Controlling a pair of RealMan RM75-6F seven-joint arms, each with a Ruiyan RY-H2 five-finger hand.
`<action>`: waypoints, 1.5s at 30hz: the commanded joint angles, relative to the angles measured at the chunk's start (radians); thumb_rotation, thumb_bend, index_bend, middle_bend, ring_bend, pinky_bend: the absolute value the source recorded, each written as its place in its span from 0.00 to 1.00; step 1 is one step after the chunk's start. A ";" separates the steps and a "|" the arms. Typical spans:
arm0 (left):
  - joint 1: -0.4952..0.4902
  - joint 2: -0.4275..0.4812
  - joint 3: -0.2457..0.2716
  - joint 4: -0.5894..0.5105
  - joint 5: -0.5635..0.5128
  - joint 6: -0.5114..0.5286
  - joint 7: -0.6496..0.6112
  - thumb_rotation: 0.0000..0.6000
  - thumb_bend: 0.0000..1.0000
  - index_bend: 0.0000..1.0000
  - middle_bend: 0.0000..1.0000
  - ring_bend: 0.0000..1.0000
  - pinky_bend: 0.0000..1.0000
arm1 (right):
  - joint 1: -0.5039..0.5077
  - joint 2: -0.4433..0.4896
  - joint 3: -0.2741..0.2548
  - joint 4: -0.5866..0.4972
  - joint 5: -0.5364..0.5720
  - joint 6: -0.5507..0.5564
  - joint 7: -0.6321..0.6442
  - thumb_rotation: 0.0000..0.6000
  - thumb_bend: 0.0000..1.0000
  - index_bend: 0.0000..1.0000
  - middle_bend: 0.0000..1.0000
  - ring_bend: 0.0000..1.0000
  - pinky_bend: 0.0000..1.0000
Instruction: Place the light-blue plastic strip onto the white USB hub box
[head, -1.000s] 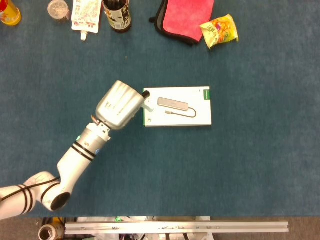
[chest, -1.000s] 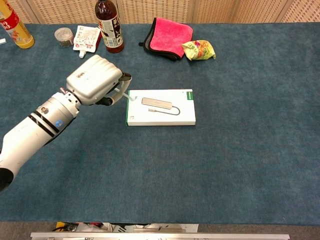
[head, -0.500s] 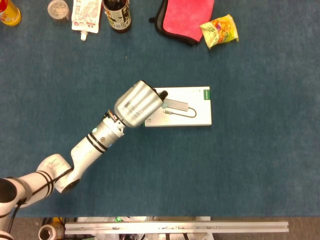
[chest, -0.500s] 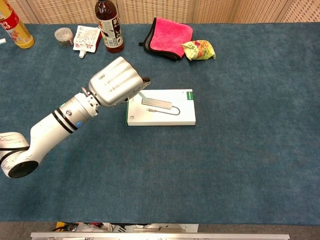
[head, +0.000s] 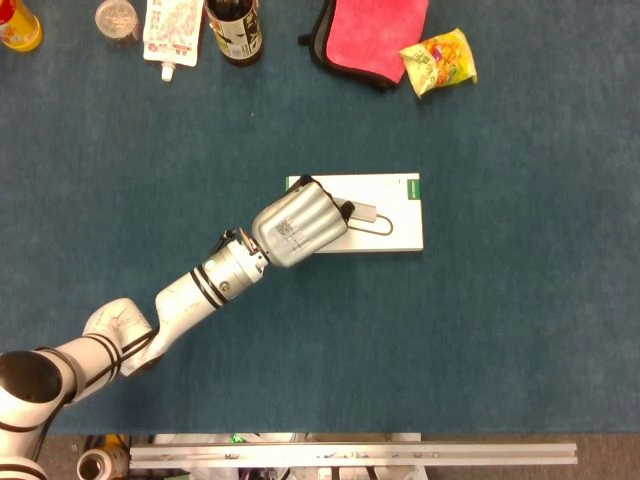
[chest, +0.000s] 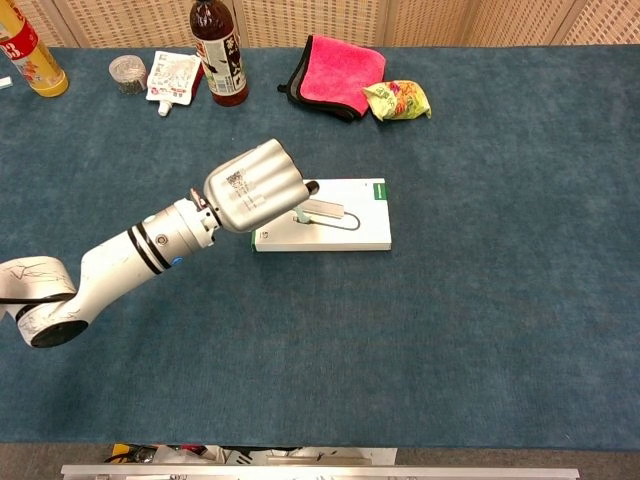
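Note:
The white USB hub box (head: 398, 220) (chest: 362, 234) lies flat at the table's middle, with a hub pictured on its lid. My left hand (head: 299, 224) (chest: 256, 186) hangs over the box's left part, back of the hand upward and fingers curled in. In the chest view a short piece of the light-blue plastic strip (chest: 298, 215) sticks down from under the fingers, pinched there, and reaches the lid. The head view hides the strip beneath the hand. My right hand shows in neither view.
Along the far edge stand a pink cloth with a black rim (head: 372, 35) (chest: 335, 72), a yellow snack bag (head: 438, 61) (chest: 397, 99), a dark bottle (head: 233, 30) (chest: 217, 52), a white pouch (head: 172, 35), a small jar (chest: 127, 73) and a yellow bottle (chest: 31, 55).
My left hand has moved right from beside the box's left edge to over its left part, carrying the strip, and has dropped lower toward the lid.

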 joint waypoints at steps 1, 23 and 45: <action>-0.004 -0.003 0.005 0.010 0.002 -0.004 0.012 1.00 0.44 0.61 0.87 0.93 1.00 | -0.001 0.000 -0.001 0.002 0.000 0.001 0.002 0.66 0.47 0.34 0.44 0.30 0.26; 0.022 -0.029 0.018 0.053 -0.027 0.004 0.090 1.00 0.44 0.56 0.87 0.93 1.00 | -0.012 0.000 0.000 0.007 0.002 0.016 0.001 0.66 0.47 0.34 0.44 0.30 0.26; 0.059 0.043 0.003 -0.151 -0.075 -0.040 0.254 1.00 0.44 0.42 0.87 0.93 1.00 | -0.023 -0.005 0.002 0.016 -0.004 0.034 0.015 0.66 0.47 0.34 0.44 0.30 0.26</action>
